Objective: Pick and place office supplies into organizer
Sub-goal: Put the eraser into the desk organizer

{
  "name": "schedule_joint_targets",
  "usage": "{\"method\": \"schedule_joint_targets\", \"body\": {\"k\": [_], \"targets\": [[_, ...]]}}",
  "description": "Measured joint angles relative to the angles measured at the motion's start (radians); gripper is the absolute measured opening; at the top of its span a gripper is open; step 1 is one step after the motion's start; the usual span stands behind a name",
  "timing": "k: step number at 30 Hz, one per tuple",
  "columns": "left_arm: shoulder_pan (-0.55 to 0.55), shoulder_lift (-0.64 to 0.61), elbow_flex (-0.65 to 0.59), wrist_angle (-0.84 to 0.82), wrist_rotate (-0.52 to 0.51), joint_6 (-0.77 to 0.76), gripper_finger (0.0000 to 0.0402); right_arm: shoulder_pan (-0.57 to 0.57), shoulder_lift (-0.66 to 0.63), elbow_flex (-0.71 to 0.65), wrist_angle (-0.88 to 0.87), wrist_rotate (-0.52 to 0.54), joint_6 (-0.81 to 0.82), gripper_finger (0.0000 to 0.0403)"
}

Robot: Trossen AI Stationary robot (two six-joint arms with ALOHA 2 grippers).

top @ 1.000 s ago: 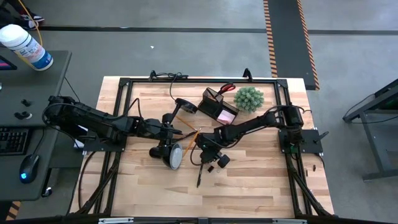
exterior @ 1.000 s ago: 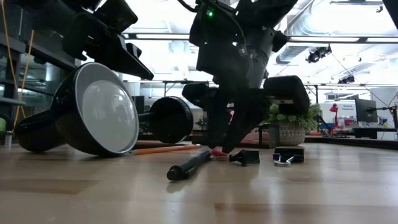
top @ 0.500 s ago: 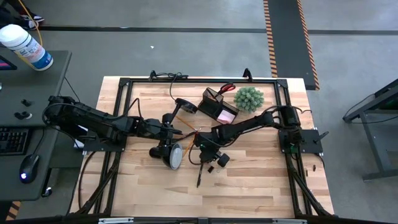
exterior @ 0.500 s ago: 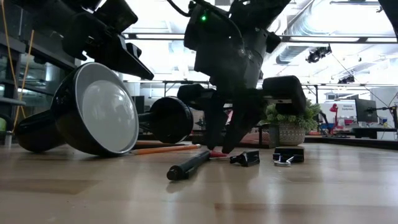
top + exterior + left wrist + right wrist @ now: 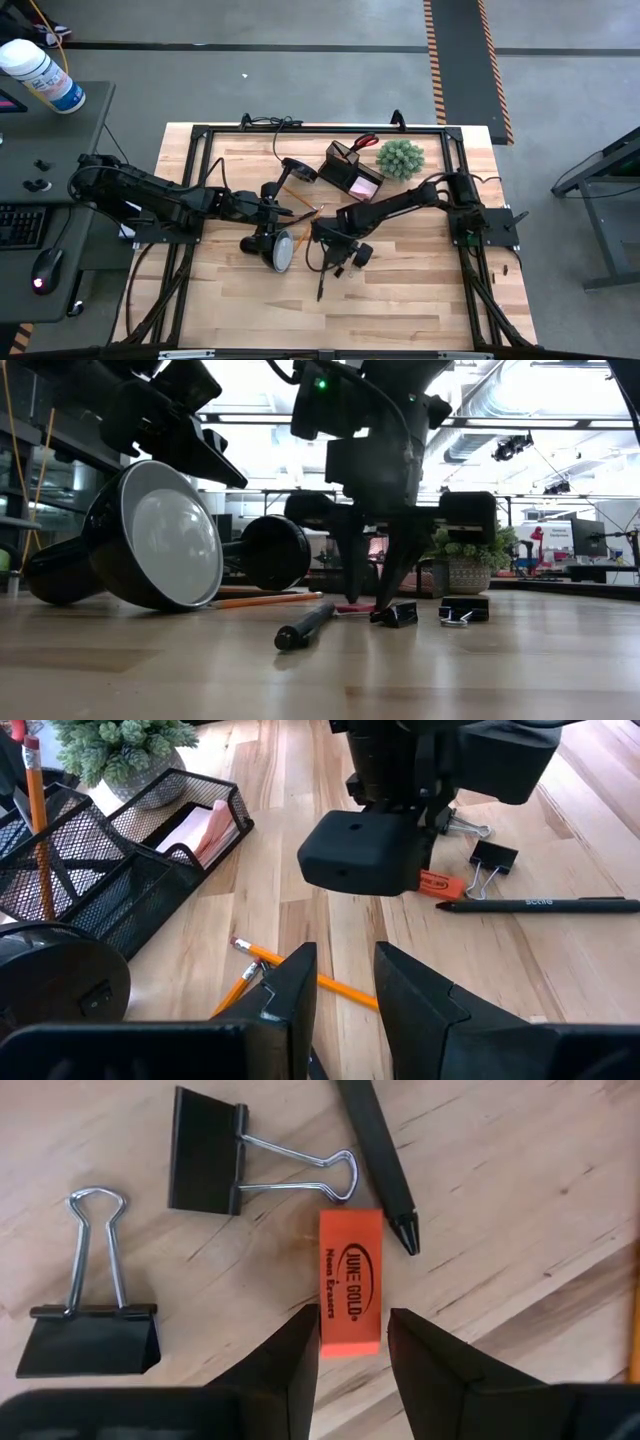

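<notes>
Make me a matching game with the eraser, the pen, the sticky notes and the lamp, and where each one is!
Things:
1. orange eraser
2. black pen
3. pink sticky notes
4. black desk lamp

Places:
A. inside the mesh organizer
B. tipped over on its side
C. right under the right gripper, between its open fingers
D. flat on the table, tip near the eraser

Pairs: 1-C, 2-D, 3-A, 4-B

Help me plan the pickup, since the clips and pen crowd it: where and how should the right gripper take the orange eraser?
Grip the eraser across its two long sides, near the middle, coming straight down. It lies flat; the right gripper is open and lined up over its near end. The clip handles and pen tip flank the far end.
</notes>
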Motion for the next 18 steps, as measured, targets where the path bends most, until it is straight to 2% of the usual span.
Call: {"method": "schedule_joint_targets", "body": {"k": [12, 18], "targets": [[0.000, 0.000, 0.000, 0.000, 0.000, 0.000, 0.0092, -0.002, 0.034, 0.005, 0.008, -0.054, 0.016, 0.0113], [0.000, 0.000, 0.000, 0.001, 0.000, 0.000, 0.0092, -0.001, 0.036, 0.005, 0.008, -0.056, 0.034, 0.0080]]}}
